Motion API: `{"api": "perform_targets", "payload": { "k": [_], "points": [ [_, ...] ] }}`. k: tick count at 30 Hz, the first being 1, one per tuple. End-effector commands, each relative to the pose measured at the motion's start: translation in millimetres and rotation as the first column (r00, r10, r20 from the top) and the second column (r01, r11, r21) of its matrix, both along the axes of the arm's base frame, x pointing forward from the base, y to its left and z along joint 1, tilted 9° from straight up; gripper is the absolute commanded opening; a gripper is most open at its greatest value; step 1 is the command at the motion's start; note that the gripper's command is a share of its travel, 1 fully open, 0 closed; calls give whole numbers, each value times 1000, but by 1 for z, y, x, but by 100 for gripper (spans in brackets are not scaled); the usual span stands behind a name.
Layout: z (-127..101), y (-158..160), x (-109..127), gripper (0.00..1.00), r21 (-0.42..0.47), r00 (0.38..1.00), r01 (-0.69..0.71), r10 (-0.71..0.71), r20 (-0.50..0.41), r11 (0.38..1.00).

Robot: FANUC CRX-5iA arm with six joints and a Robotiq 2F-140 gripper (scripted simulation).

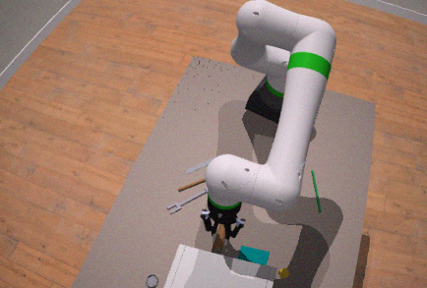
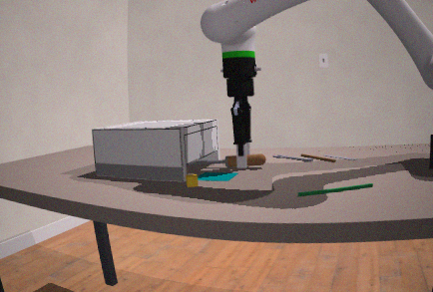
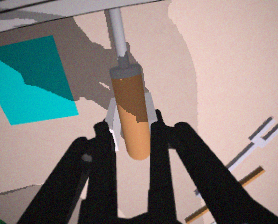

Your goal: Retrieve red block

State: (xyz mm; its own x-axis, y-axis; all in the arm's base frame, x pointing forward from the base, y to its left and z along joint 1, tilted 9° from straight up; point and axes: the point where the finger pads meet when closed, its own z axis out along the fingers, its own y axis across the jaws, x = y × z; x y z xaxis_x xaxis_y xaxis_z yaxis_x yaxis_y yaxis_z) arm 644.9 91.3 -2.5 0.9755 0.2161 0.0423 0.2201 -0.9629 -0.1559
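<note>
My gripper (image 1: 222, 233) (image 2: 241, 156) (image 3: 132, 105) points straight down at the table, just in front of the white cabinet (image 1: 212, 270) (image 2: 155, 146). It is shut on the brown handle of a tool (image 3: 131, 112) (image 2: 251, 159). The tool lies low over the table, and its grey metal shaft reaches toward the cabinet's lower edge. The teal square (image 1: 254, 255) (image 2: 217, 176) (image 3: 35, 82) lies on the table beside the tool, next to the cabinet front. The red block is not visible in any view.
A small yellow block (image 1: 283, 272) (image 2: 192, 179) sits near the teal square. A green rod (image 1: 316, 191) (image 2: 335, 189) lies to one side. A forked metal tool (image 1: 186, 201) (image 3: 252, 145), a brown stick (image 1: 191, 185) and a grey bar (image 1: 202, 167) lie behind the gripper.
</note>
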Motion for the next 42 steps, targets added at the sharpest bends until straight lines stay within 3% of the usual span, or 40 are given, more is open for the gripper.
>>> {"api": "perform_targets", "payload": {
  "k": [1, 42],
  "points": [
    [0, 0, 0, 0, 0, 1000, 0, 0, 0, 1000],
    [1, 4, -1, 0, 0, 1000, 0, 0, 0, 1000]
  ]
}}
